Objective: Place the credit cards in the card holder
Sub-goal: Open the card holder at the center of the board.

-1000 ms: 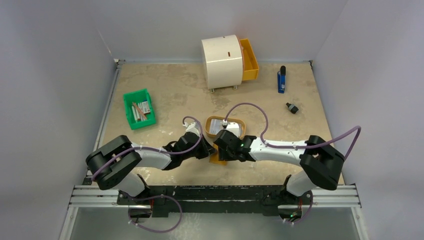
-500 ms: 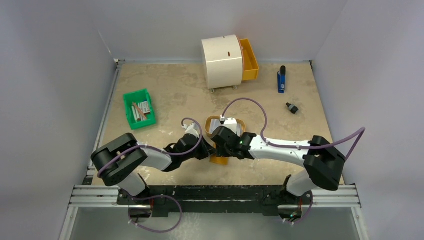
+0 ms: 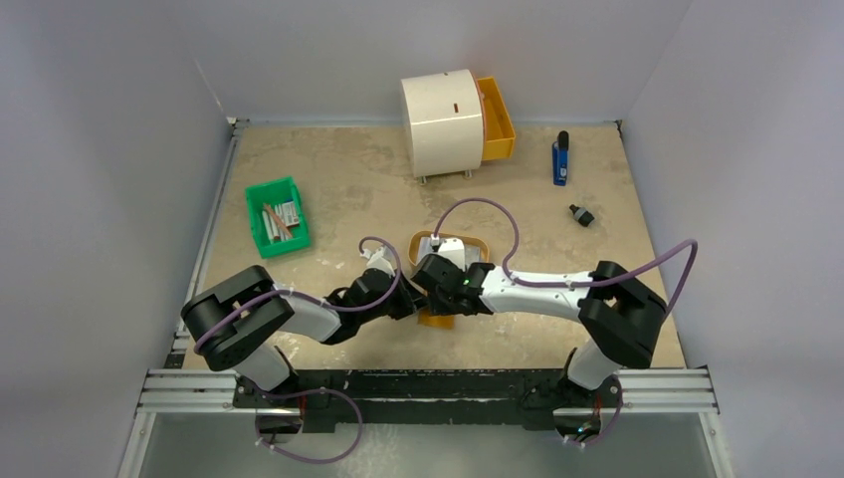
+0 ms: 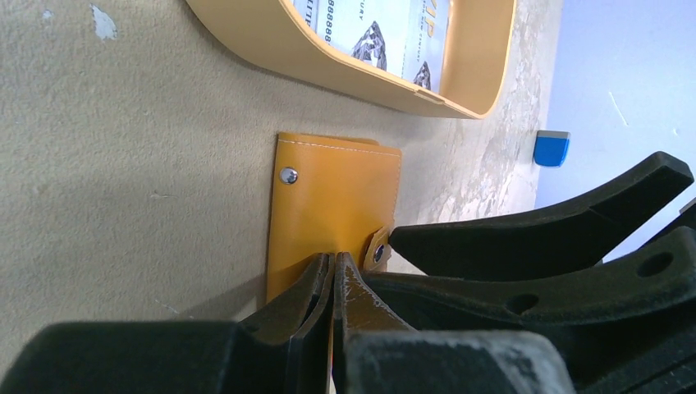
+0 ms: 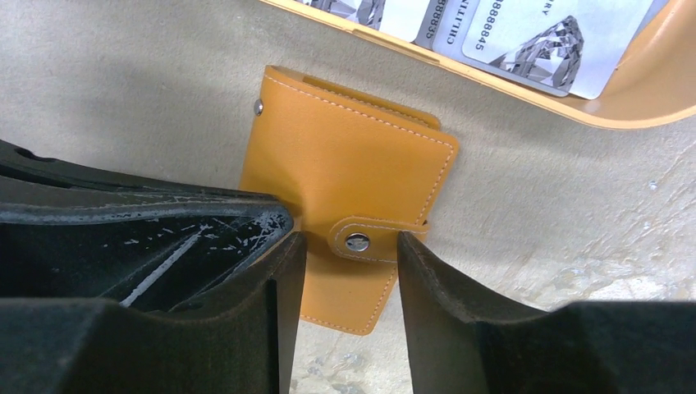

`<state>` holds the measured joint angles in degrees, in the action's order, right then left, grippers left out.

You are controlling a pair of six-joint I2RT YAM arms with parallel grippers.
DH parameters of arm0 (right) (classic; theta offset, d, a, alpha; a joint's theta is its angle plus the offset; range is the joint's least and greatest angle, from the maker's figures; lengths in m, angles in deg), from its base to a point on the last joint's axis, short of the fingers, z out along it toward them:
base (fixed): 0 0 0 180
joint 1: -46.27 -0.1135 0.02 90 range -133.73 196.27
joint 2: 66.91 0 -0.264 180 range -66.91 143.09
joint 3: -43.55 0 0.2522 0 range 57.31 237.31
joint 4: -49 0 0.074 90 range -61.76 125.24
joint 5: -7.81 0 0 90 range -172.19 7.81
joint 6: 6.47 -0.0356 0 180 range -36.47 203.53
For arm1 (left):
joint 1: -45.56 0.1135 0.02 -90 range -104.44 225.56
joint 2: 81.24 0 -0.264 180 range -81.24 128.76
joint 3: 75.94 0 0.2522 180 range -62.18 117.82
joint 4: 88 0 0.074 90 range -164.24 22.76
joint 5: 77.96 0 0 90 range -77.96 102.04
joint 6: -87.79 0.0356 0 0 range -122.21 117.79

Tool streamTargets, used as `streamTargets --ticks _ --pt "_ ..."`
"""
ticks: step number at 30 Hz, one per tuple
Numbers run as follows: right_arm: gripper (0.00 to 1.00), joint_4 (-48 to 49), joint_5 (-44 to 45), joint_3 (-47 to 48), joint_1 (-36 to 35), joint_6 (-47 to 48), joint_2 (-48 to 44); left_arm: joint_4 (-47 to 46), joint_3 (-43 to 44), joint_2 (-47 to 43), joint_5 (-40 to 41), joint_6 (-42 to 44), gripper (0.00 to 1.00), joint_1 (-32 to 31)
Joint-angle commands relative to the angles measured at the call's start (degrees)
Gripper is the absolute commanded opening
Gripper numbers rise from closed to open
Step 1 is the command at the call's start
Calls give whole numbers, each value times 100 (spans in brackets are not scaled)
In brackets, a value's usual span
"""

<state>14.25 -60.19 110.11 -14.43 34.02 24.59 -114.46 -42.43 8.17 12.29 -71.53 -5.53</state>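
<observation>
Now right gripper (image 5: 348, 243) (parted, lower centre) straddles card holder's (image 5: 353, 156) snap tab (image 5: 384, 233); if closed left gripper (image 4: 332, 263) slips, holder drags.

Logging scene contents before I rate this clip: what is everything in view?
tray: one, tan, oval, mid-table
credit cards: a few, pale grey-white, in the tray
card holder: one, orange, folded, just outside the tray
cabinet: one, white, far edge, orange drawer pulled out
bin: one, green, left, holding sticks
blue-black object: one, far right
small black object: one, right
left gripper: shut on the card holder's edge
right gripper: open, straddling the snap strap
</observation>
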Motion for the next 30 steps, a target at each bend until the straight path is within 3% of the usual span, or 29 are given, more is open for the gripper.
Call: streamTargets --ticks 1,11,16,30 --pt "45 -188 249 165 -16 48 142 68 -151 14 1 -10 0 -29" --pt "23 -309 541 85 -19 35 94 60 -188 82 26 -11 0 -31" --pt "0 -391 410 100 -17 -67 13 25 -182 220 34 -63 0 -31" --pt "0 -695 205 -751 77 -735 -1275 713 -138 71 458 0 0 -31"
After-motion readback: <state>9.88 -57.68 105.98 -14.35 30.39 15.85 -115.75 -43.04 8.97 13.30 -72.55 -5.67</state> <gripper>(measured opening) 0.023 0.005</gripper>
